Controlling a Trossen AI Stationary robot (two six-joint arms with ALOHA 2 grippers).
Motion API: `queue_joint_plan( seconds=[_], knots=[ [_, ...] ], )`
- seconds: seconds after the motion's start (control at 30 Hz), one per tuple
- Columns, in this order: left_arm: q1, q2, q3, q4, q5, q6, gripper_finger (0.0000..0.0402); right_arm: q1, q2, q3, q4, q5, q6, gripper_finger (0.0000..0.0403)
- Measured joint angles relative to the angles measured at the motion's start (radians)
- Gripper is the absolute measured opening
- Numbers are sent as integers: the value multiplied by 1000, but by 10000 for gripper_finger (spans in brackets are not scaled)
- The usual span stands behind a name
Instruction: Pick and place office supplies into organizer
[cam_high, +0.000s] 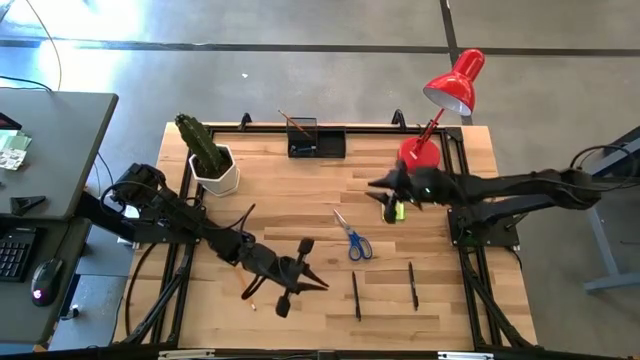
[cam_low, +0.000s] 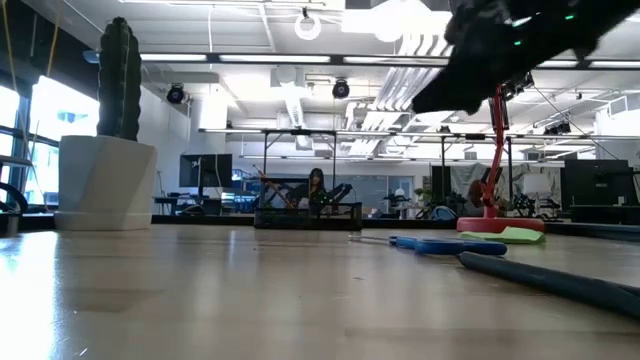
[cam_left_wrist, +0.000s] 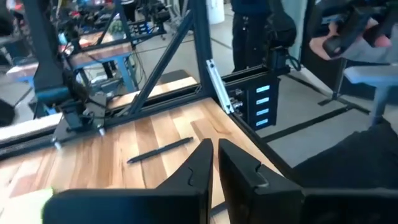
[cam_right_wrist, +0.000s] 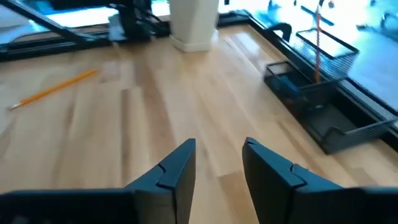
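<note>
Your organizer (cam_high: 316, 138) sits at the far edge of the desk (cam_high: 300, 210), between the cactus pot (cam_high: 216, 172) and the red lamp (cam_high: 440, 110). One pencil (cam_high: 292, 122) stands tilted in its left compartment; something blue lies low in the box, too small to identify. The rest of the supplies are loose on the desk: scissors (cam_high: 353, 237) near the middle, two pens (cam_high: 356, 296) toward the near edge, another pencil (cam_right_wrist: 53, 89) near the left arm, and the sticky pad (cam_high: 397, 210) under your right claw (cam_high: 383, 192). That claw hangs above the pad, fingers apart, holding nothing. Your left claw (cam_high: 298, 278) is over the near-left desk, fingers nearly together with only a thin slit between, empty.
</note>
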Motion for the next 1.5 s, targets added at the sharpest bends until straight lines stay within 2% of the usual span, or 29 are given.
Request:
queue_joint_plan(
  seconds=[0.23,0.33,0.57,0.67,0.73,0.83,0.97,1.07,1.27,1.33,1.4,1.5],
  knots=[
    [1,0,0,18,2,18,48,246,-33,-47,21,143,17,122],
    [1,0,0,20,3,-11,98,324,-12,-47,44,166,21,122],
    [0,0,0,24,-57,-70,249,481,57,-47,198,173,2,124],
    [0,0,0,36,-79,-102,285,544,100,-47,252,203,-14,124],
    [0,0,0,42,-107,-110,293,577,130,-47,281,239,-17,124],
    [0,0,0,49,-128,-110,280,609,178,-47,327,285,-17,124],
    [0,0,0,52,-129,-104,235,628,225,-47,375,312,-8,124],
    [0,1,0,50,-130,-90,180,634,237,-47,384,331,14,124],
    [0,1,0,51,-130,-42,44,655,239,-47,387,363,51,124],
    [1,1,0,51,-125,-28,12,669,239,-47,389,384,63,124],
    [1,1,0,52,-124,-22,13,685,239,-47,388,410,73,124],
    [1,1,0,60,-125,-20,38,705,240,-47,388,440,73,124]
  ],
)
